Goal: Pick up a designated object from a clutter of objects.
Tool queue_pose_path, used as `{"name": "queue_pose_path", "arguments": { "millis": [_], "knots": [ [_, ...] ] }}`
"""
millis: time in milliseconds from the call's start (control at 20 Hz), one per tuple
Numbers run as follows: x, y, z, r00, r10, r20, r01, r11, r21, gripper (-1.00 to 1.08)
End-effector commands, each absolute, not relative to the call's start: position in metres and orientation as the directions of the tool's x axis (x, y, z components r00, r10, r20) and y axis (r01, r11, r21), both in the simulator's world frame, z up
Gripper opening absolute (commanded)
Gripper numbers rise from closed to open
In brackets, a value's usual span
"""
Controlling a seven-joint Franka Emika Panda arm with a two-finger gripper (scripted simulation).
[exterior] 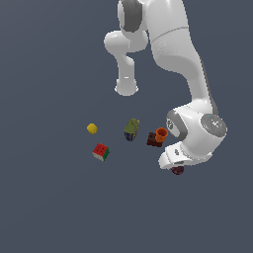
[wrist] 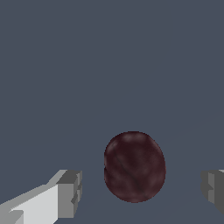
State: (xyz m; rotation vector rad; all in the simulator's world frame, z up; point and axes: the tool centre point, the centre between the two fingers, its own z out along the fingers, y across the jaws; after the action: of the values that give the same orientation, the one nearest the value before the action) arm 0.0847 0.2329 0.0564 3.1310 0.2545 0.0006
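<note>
The maroon ball [wrist: 134,167] is dark, mottled and roughly round. In the wrist view it lies on the grey floor between my two fingertips, with a gap on each side. My gripper [wrist: 142,188] is open and holds nothing. In the exterior view the ball [exterior: 178,170] peeks out just under my hand, which hides my fingers there. The rest of the clutter lies to the exterior view's left of my hand: the orange cup on its brown block [exterior: 157,137], the olive-green can [exterior: 131,129], the red-green-white cube [exterior: 101,151] and the yellow piece [exterior: 92,128].
The arm's white base [exterior: 126,88] stands behind the clutter. The cup and block are the nearest items to my hand, a short way off. The floor is plain dark grey.
</note>
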Motion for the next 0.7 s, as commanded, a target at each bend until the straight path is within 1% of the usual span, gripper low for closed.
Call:
{"name": "queue_pose_path", "arguments": {
  "millis": [0,350,400,650],
  "knots": [
    [0.084,0.233,0.042,0.987,0.162,-0.001,0.162,-0.987,0.0,1.0],
    [0.085,0.234,0.028,0.987,0.162,0.0,0.162,-0.987,0.0,1.0],
    [0.085,0.234,0.028,0.987,0.162,0.0,0.162,-0.987,0.0,-1.0],
    [0.085,0.234,0.028,0.987,0.162,0.0,0.162,-0.987,0.0,-1.0]
  ]
}}
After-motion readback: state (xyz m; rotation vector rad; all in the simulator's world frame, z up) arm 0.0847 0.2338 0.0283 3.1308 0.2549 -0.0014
